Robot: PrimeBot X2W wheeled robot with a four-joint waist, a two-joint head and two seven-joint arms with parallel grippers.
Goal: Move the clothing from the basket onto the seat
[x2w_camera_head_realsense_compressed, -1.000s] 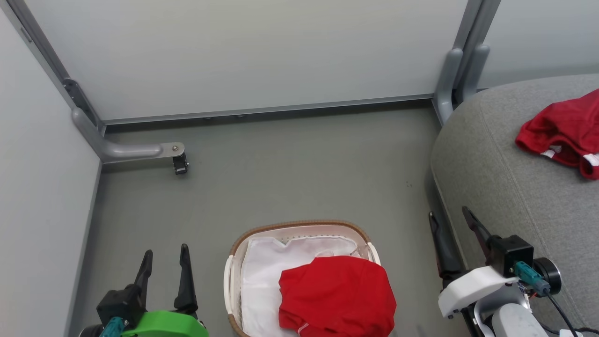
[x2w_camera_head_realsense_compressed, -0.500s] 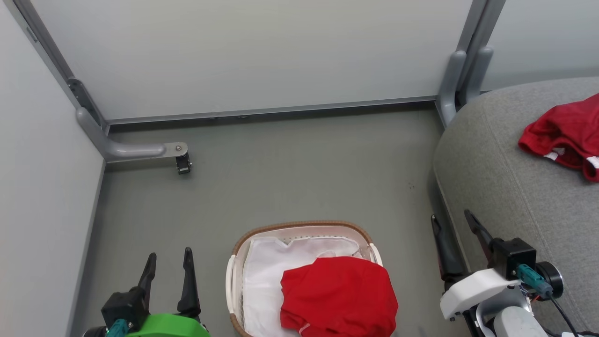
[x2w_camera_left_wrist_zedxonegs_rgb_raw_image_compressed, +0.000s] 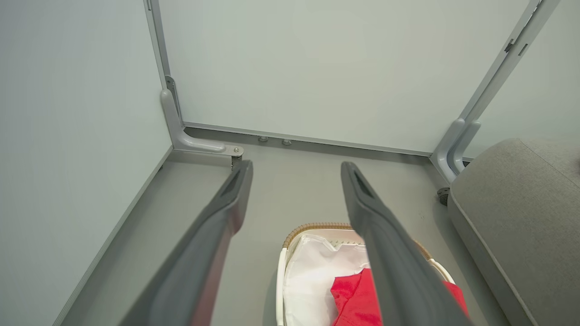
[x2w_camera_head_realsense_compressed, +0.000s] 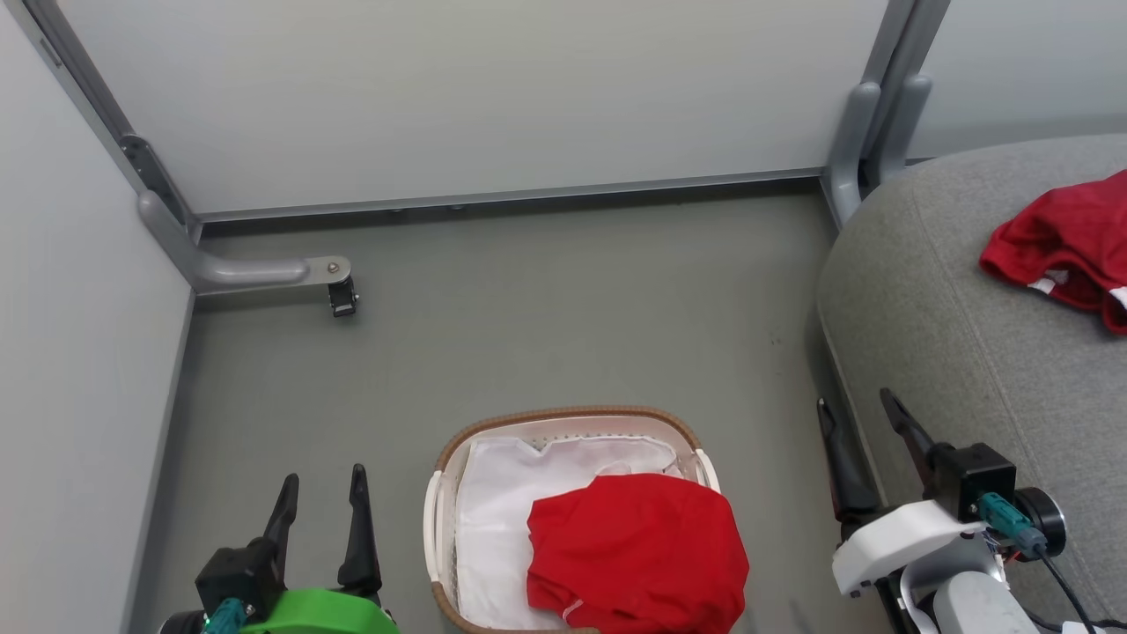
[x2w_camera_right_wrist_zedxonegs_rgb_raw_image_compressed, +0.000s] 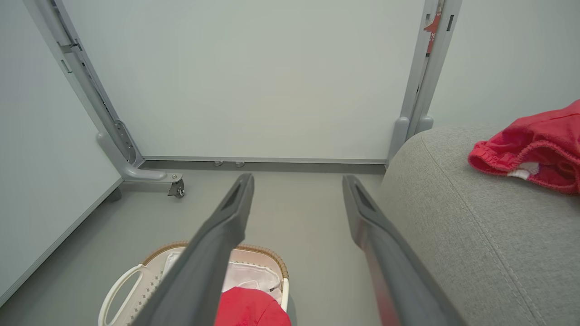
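Note:
The white basket (x2w_camera_head_realsense_compressed: 563, 416) with a brown woven rim stands on the floor at the bottom middle of the head view. One red piece of clothing (x2w_camera_head_realsense_compressed: 636, 555) lies in its right half on the white liner (x2w_camera_head_realsense_compressed: 493, 528). A second red piece of clothing (x2w_camera_head_realsense_compressed: 1061, 246) lies on the grey seat (x2w_camera_head_realsense_compressed: 951, 299) at the right. My left gripper (x2w_camera_head_realsense_compressed: 322, 491) hangs open and empty to the left of the basket. My right gripper (x2w_camera_head_realsense_compressed: 858, 416) is open and empty between the basket and the seat. The left wrist view shows the basket (x2w_camera_left_wrist_zedxonegs_rgb_raw_image_compressed: 312, 226) and clothing (x2w_camera_left_wrist_zedxonegs_rgb_raw_image_compressed: 355, 299); the right wrist view shows the seat (x2w_camera_right_wrist_zedxonegs_rgb_raw_image_compressed: 453, 217) and clothing (x2w_camera_right_wrist_zedxonegs_rgb_raw_image_compressed: 534, 149).
Pale partition panels close off the back and left, with grey metal posts (x2w_camera_head_realsense_compressed: 867, 114) and a foot with a caster (x2w_camera_head_realsense_compressed: 342, 299) on the grey floor (x2w_camera_head_realsense_compressed: 546, 317). The seat's rounded corner (x2w_camera_head_realsense_compressed: 836, 291) stands close to my right gripper.
The head view has shifted slightly, so everything sits a little differently in the picture. Both grippers stay open and the clothing has not moved.

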